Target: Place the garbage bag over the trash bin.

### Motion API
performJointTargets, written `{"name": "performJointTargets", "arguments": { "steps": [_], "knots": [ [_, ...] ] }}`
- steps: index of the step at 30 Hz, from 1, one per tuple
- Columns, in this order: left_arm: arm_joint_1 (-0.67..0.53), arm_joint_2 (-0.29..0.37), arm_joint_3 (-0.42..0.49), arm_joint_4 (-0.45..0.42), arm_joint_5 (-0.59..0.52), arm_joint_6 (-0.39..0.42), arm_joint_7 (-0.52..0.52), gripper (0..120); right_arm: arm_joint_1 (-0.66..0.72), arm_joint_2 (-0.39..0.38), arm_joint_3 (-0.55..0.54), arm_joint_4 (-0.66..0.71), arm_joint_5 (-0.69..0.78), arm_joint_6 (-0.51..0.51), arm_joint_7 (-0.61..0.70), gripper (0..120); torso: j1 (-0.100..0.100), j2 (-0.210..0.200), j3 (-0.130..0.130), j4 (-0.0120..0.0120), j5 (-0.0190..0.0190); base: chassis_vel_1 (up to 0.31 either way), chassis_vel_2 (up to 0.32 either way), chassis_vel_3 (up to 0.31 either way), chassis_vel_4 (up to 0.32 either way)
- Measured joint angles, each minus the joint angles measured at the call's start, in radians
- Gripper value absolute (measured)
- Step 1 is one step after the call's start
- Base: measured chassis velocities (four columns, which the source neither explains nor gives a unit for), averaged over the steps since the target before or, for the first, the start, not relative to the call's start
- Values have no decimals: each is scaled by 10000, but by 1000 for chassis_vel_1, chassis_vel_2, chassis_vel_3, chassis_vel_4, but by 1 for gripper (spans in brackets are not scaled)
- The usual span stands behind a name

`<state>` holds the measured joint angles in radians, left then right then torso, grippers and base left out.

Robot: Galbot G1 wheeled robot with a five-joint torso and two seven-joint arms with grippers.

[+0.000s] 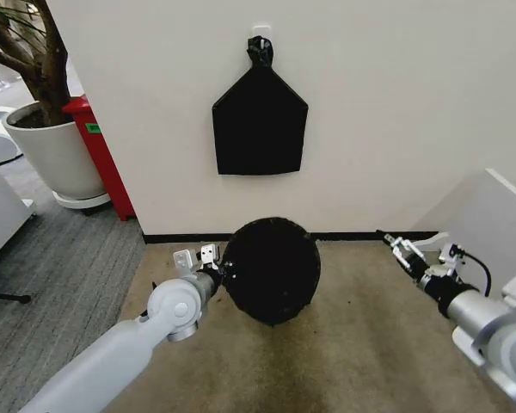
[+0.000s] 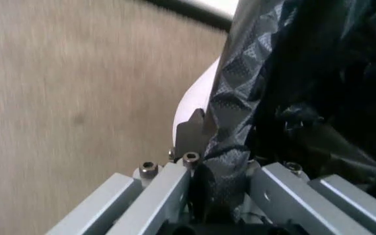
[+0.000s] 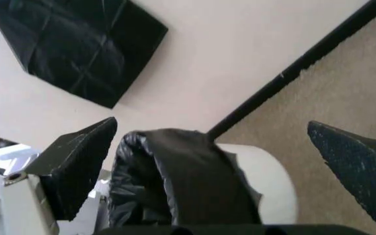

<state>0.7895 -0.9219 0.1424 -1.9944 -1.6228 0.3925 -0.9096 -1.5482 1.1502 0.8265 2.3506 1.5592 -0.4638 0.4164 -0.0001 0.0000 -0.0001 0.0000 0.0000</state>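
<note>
The trash bin (image 3: 270, 183) stands on the tan carpet floor (image 1: 370, 344), close to the white wall (image 1: 396, 103) and its dark baseboard (image 3: 293, 68). The garbage bag (image 1: 271, 268) lies over the bin's top and hangs down its sides, so from the head view the bin looks like a round black shape. In the right wrist view some cream-white side of the bin shows below the black plastic. The left pincer (image 1: 208, 261) is at the left side of the bin, and its fingers are squeezed together on a fold of the garbage bag (image 2: 224, 166). The right pincer (image 1: 394, 243) is in the air to the right of the bin, well apart from it, with its two fingers (image 3: 77, 161) spread wide and holding nothing. A flat black bundle (image 1: 260, 125) hangs on the wall above the bin.
</note>
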Motion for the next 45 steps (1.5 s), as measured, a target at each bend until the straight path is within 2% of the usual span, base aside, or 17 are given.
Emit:
{"name": "performJointTargets", "arguments": {
  "steps": [2, 4, 6, 12, 27, 42, 45],
  "knots": [
    [-204, -91, 138, -162, -808, 94, -767, 0, -40, 233, -224, 29, -344, 14, -105, 100, 0, 0, 0, -1, 2, 0, 0, 0, 0],
    [-504, -319, 265, -208, -1756, 177, -2150, 0, -45, 381, -409, 121, -524, 21, -132, 100, 0, 0, 1, 0, 0, 0, 0, 0, 0],
    [-715, -468, 384, -206, -2235, 209, -2962, 0, -35, 407, -495, 242, -553, 25, -110, 100, 0, 0, 1, 0, 1, 0, 0, 0, 0],
    [-1145, -707, 899, 211, -2111, 222, -3682, 0, -4, 419, -626, 452, -789, 57, -39, 100, 0, 0, 2, 1, 1, 0, 0, 0, 0],
    [-1103, -1977, 1220, 1937, -1362, 453, -3141, 0, -128, 600, -922, 573, -1194, 134, -7, 100, 0, 0, 2, -1, 0, 0, 0, 0, 0],
    [-901, -2125, 1136, 2402, -1005, 624, -2851, 0, -137, 539, -1054, 567, -1234, 204, 40, 100, 0, 0, 1, -1, 1, 0, 0, 0, 0],
    [-898, -2115, 1165, 2412, -782, 645, -2820, 11, -136, 532, -1058, 572, -1237, 215, 44, 100, 0, 0, 1, -1, -1, 0, 0, 0, 0]
  ]
}}
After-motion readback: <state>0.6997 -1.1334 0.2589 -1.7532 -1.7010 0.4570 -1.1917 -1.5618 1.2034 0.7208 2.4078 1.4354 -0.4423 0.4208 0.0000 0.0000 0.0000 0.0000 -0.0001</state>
